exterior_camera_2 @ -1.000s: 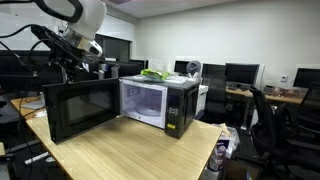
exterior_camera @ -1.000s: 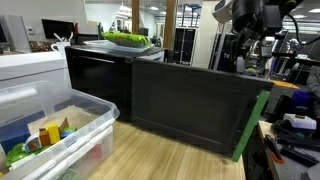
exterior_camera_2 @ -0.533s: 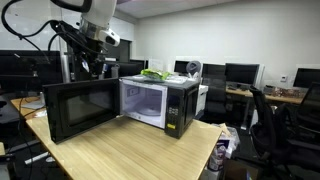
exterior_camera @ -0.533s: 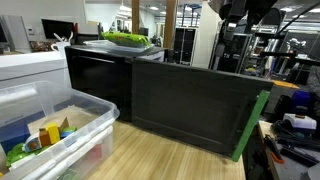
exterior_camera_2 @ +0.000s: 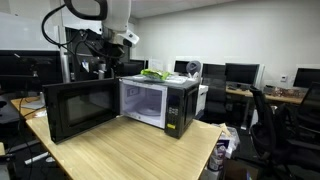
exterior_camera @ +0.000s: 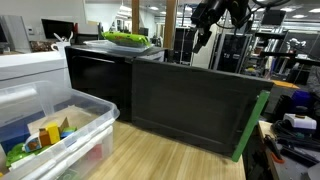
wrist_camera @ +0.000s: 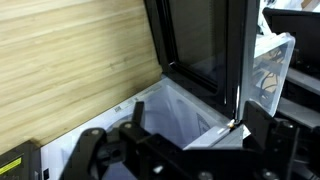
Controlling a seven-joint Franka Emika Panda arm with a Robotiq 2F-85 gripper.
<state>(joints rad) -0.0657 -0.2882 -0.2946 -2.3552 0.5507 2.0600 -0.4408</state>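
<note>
— Since a second ago our arm (exterior_camera_2: 105, 12) has swung across toward the microwave (exterior_camera_2: 160, 100) and carried the claw (exterior_camera_2: 100, 70) with it. We see nothing else shifted.

— Where do we find the claw now?

— In both exterior views it hangs in the air above the microwave's door (exterior_camera_2: 85, 108), apart from the top edge and touching nothing. From the opposite side we catch it at the very top of the picture, the claw (exterior_camera: 206, 30) over the dark back of the door (exterior_camera: 195, 105).

— And how do its jaws stand?

— We see them spread wide in the wrist view, and the claw (wrist_camera: 180, 160) is empty. Past it we look down on the door's dark glass (wrist_camera: 195, 45), the white inside of the microwave (wrist_camera: 170, 110) and a stretch of wooden tabletop (wrist_camera: 70, 60).

— How does the door stand?

— It is swung wide open and upright, with the lit white cavity showing beside it in an exterior view. The microwave itself sits on the tabletop (exterior_camera_2: 130, 150).

— What else do we have around it?

— A green object (exterior_camera_2: 153, 74) lies on top of the microwave. A clear plastic bin (exterior_camera: 70, 130) with colourful things inside stands in the foreground of an exterior view, beside the microwave and well apart from the claw.
</note>
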